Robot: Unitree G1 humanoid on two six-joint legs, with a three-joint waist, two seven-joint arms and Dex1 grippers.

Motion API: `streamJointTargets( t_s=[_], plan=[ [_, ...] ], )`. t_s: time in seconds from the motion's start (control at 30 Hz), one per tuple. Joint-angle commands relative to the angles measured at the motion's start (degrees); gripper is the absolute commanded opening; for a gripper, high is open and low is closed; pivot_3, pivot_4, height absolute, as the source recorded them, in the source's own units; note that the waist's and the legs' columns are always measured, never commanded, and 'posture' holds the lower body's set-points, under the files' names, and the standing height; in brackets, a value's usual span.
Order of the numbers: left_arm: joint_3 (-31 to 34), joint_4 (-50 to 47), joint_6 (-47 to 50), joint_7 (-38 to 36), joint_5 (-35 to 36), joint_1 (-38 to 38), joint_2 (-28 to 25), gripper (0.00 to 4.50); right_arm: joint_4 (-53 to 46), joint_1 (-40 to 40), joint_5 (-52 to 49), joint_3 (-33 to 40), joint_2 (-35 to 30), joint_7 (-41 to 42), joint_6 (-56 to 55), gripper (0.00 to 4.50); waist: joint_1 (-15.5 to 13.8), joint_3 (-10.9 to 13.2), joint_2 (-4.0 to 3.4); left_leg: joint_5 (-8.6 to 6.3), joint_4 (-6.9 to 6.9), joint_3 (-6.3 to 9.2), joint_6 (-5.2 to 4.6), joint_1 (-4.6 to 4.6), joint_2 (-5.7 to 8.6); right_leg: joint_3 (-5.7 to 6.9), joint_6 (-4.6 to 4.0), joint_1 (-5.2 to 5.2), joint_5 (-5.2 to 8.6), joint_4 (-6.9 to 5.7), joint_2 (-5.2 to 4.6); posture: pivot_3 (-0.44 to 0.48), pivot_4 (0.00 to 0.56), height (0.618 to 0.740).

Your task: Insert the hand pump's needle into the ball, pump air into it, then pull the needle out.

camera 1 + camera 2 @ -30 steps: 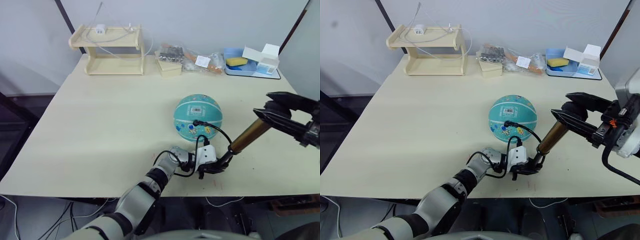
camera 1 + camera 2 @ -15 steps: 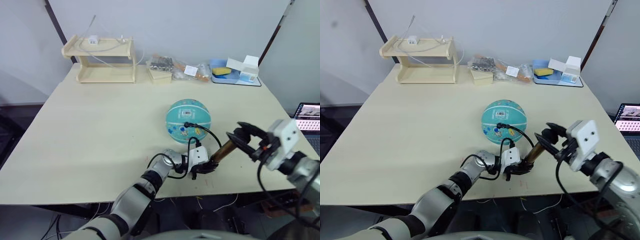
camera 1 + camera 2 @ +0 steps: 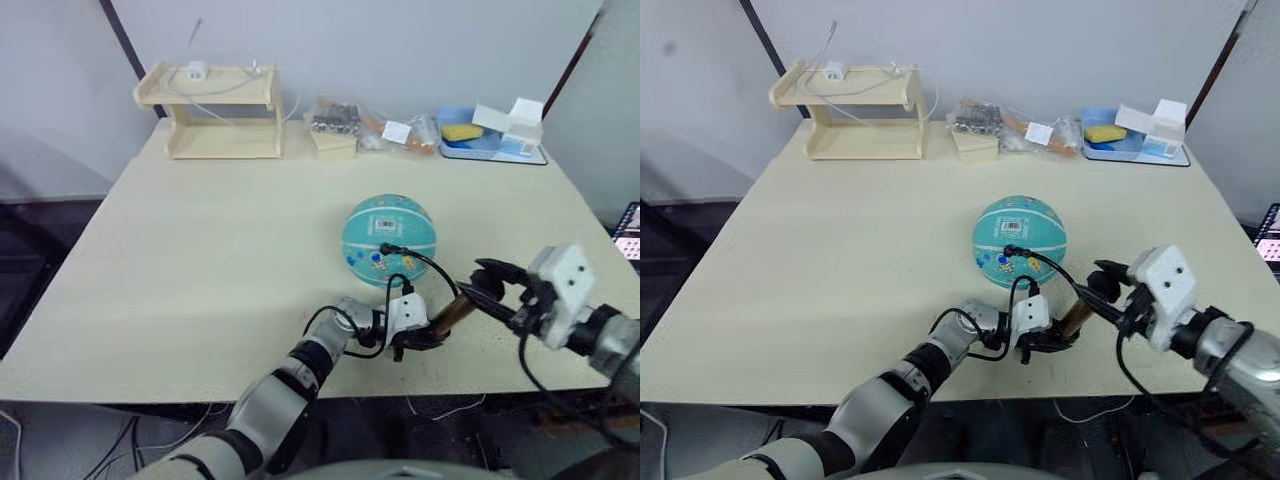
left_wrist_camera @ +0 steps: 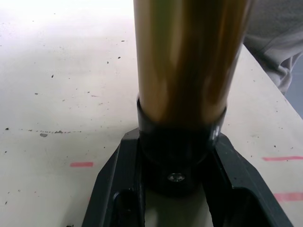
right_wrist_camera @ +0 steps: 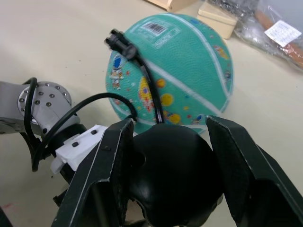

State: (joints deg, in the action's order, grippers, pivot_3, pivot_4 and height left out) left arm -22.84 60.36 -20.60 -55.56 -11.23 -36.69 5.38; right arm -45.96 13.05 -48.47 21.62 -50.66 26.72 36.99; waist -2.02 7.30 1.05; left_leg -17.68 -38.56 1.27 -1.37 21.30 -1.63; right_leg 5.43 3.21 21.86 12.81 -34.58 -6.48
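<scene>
Gripping hand pump [image 3: 452,312] in left pincer [image 3: 418,338]

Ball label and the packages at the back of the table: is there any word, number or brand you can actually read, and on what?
No text reads in any view.
Ball: white barcode label, bars visible, digits too small.
Plastic bag: white tag, print blurred.
White box in the blue tray: markings too small to read.

Left end effector [image 3: 418,341] clamped low, right end effector [image 3: 492,288] closed, arms converging.
</scene>
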Motion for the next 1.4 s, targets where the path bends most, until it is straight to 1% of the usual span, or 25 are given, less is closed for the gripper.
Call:
streamJointTargets(
  t_s=[0.03, 0.1, 0.2, 0.27, 0.33, 0.4, 0.47, 0.5, 0.6, 0.63, 0.67, 0.7, 0.73, 0.87, 0.93, 1.03, 1.13, 1.2, 1.33, 1.37, 1.4],
  plan=[
    [-1.02, 4.98, 4.21, 1.15, -2.31, 2.51, -2.06, 1.08, -5.19, -1.89, -18.88, 14.6, -5.26, 0.43, 2.77, 1.92, -0.31, 0.26, -0.17, 0.0, -0.01, 0.05, -0.01, 0.21, 0.15, 0.02, -0.03, 0.15, -0.12, 0.01, -0.12, 0.0, 0.15, 0.74],
    [-1.13, 4.94, 4.19, 1.01, -2.25, 2.57, -2.06, 1.08, -4.13, -2.37, -26.83, 22.24, -8.88, -0.23, 4.6, 1.92, -0.51, 0.42, -0.19, 0.02, -0.07, 0.18, -0.03, 0.56, 0.33, 0.13, 0.1, 0.42, -0.21, -0.02, -0.22, 0.0, 0.15, 0.74],
    [-1.2, 4.9, 4.14, 0.97, -2.22, 2.66, -2.05, 1.08, -0.29, -3.56, -37.8, 35.17, -14.1, -1.77, 8.56, 1.92, -0.52, 1.03, -0.21, 0.02, -0.19, 0.16, -0.04, 0.66, 0.4, 0.13, 0.15, 0.44, -0.24, -0.02, -0.33, 0.0, 0.15, 0.74],
    [-1.19, 4.95, 4.12, 1.12, -2.24, 2.67, -2.03, 1.08, 1.87, -3.75, -42.35, 41.01, -16.59, -2.31, 11.41, 1.92, -0.5, 1.19, -0.18, 0.02, -0.3, 0.17, -0.05, 0.7, 0.4, 0.15, 0.15, 0.43, -0.22, -0.04, -0.36, 0.0, 0.15, 0.74],
    [-1.17, 5.0, 4.08, 1.23, -2.24, 2.7, -2.06, 1.08, 2.81, -3.51, -44.56, 43.88, -17.95, -2.62, 13.79, 1.92, -0.48, 1.26, -0.17, 0.02, -0.34, 0.19, -0.05, 0.72, 0.39, 0.16, 0.24, 0.43, -0.17, -0.06, -0.36, 0.0, 0.15, 0.74],
    [-1.15, 5.02, 4.09, 1.25, -2.22, 2.68, -2.11, 1.08, 2.78, -3.12, -45.27, 44.26, -18.23, -2.9, 15.14, 1.92, -0.45, 1.3, -0.12, 0.02, -0.35, 0.18, -0.05, 0.72, 0.39, 0.15, 0.35, 0.43, -0.12, -0.07, -0.36, 0.0, 0.15, 0.74],
    [-1.14, 5.05, 4.16, 1.31, -2.22, 2.7, -2.11, 1.08, -0.14, -0.93, -40.41, 38.41, -15.1, -2.43, 14.96, 1.92, -0.44, 1.27, -0.07, 0.02, -0.36, 0.16, -0.05, 0.73, 0.39, 0.14, 0.5, 0.43, -0.2, -0.07, -0.36, 0.0, 0.15, 0.74],
    [-1.16, 4.98, 4.18, 1.3, -2.22, 2.76, -2.13, 1.08, -1.64, 0.37, -36.92, 34.2, -12.98, -2.12, 14.42, 1.92, -0.44, 1.23, 0.01, 0.02, -0.36, 0.16, -0.05, 0.72, 0.4, 0.15, 0.5, 0.42, -0.2, -0.07, -0.34, 0.0, 0.15, 0.74],
    [-1.17, 4.76, 4.19, 1.24, -2.2, 2.96, -2.27, 1.08, -3.58, 2.88, -27.91, 23.73, -7.87, -1.29, 12.07, 1.92, -0.11, 0.89, 0.38, 0.01, -0.35, 0.19, -0.06, 0.58, 0.38, 0.23, 0.63, 0.23, -0.13, -0.08, -0.28, 0.0, 0.15, 0.74],
    [-1.18, 4.65, 4.21, 1.23, -2.19, 3.02, -2.35, 1.08, -3.6, 4.35, -22.64, 18.76, -6.69, -0.65, 10.79, 1.92, 0.19, 0.7, 0.61, 0.01, -0.34, 0.23, -0.06, 0.5, 0.36, 0.18, 0.65, 0.21, -0.11, -0.08, -0.28, 0.0, 0.15, 0.74],
    [-1.16, 4.59, 4.26, 1.29, -2.17, 3.07, -2.46, 1.08, -3.26, 5.46, -17.72, 13.62, -5.35, -0.11, 9.29, 1.92, 0.38, 0.66, 0.67, 0.0, -0.34, 0.26, -0.06, 0.42, 0.31, 0.18, 0.73, 0.04, -0.07, -0.09, -0.25, 0.0, 0.15, 0.74],
    [-1.19, 4.54, 4.27, 1.36, -2.22, 3.13, -2.61, 1.08, -2.55, 6.5, -13.25, 8.49, -3.91, 0.34, 7.68, 1.92, 0.69, 0.47, 0.86, 0.0, -0.34, 0.29, -0.04, 0.39, 0.28, 0.18, 0.72, -0.06, -0.05, -0.12, -0.24, 0.0, 0.15, 0.74],
    [-1.2, 4.51, 4.25, 1.41, -2.26, 3.16, -2.73, 1.08, -1.77, 7.57, -9.27, 4.07, -2.73, 0.92, 5.96, 1.92, 0.84, 0.38, 0.88, -0.01, -0.33, 0.34, -0.04, 0.33, 0.23, 0.19, 0.51, -0.14, 0.08, -0.13, -0.2, 0.0, 0.15, 0.74],
    [-0.98, 4.35, 4.44, 1.71, -2.18, 3.07, -2.9, 1.08, 3.25, 9.21, 4.33, -12.26, 2.03, 2.69, -0.82, 1.92, 1.22, -0.28, 1.27, -0.02, -0.3, 0.46, 0.01, 0.05, -0.23, 0.27, 0.5, -0.32, 0.1, -0.15, -0.03, 0.0, 0.15, 0.74],
    [-0.86, 4.51, 4.47, 1.79, -2.13, 2.94, -2.9, 1.08, 7.07, 7.95, 9.95, -19.3, 4.79, 3.01, -3.26, 1.92, 1.21, -0.51, 1.38, -0.03, -0.3, 0.39, 0.02, -0.34, -0.31, 0.22, 0.5, -0.37, 0.1, -0.16, 0.02, 0.0, 0.15, 0.74],
    [-0.97, 4.78, 4.42, 1.72, -2.24, 2.89, -2.82, 1.08, 12.56, 5.22, 15.54, -26.21, 8.18, 4.48, -5.82, 1.92, 1.27, -0.69, 1.57, -0.08, -0.23, 0.28, 0.11, -0.49, -0.44, 0.16, 0.49, -0.43, 0.1, -0.15, 0.13, 0.0, 0.15, 0.74],
    [-1.05, 5.04, 4.37, 1.65, -2.33, 2.66, -2.69, 1.08, 14.35, 3.46, 18.01, -27.26, 9.05, 5.88, -6.72, 1.92, 1.24, -0.99, 1.64, -0.15, -0.22, 0.22, 0.23, -0.58, -0.49, 0.06, 0.48, -0.44, 0.1, -0.14, 0.23, 0.0, 0.15, 0.74],
    [-1.0, 5.28, 4.33, 1.64, -2.33, 2.47, -2.66, 1.08, 11.85, 2.85, 16.62, -23.93, 8.46, 6.03, -6.28, 1.92, 1.21, -1.07, 1.74, -0.17, -0.22, 0.25, 0.26, -0.59, -0.54, 0.07, 0.47, -0.44, 0.11, -0.12, 0.29, 0.0, 0.15, 0.74],
    [-1.09, 5.5, 4.28, 1.46, -2.42, 2.25, -2.62, 1.08, 3.04, 1.32, 9.64, -13.98, 5.35, 4.92, -3.47, 1.92, 1.13, -0.96, 1.55, -0.18, -0.22, 0.2, 0.28, -0.55, -0.56, 0.01, 0.46, -0.41, 0.11, -0.1, 0.25, 0.0, 0.15, 0.74],
    [-1.12, 5.38, 4.31, 1.33, -2.41, 2.27, -2.6, 1.08, 0.12, 0.26, 5.23, -9.26, 3.8, 4.08, -1.95, 1.92, 1.1, -0.92, 1.49, -0.17, -0.22, 0.19, 0.27, -0.48, -0.52, 0.0, 0.46, -0.35, 0.1, -0.09, 0.21, 0.0, 0.15, 0.74],
    [-1.13, 5.26, 4.35, 1.2, -2.39, 2.3, -2.59, 1.08, -2.1, -0.7, 1.46, -5.19, 2.28, 3.43, -0.66, 1.92, 0.99, -0.74, 1.25, -0.17, -0.22, 0.18, 0.27, -0.45, -0.51, 0.0, 0.46, -0.33, 0.1, -0.08, 0.21, 0.0, 0.15, 0.74]
  ],
)
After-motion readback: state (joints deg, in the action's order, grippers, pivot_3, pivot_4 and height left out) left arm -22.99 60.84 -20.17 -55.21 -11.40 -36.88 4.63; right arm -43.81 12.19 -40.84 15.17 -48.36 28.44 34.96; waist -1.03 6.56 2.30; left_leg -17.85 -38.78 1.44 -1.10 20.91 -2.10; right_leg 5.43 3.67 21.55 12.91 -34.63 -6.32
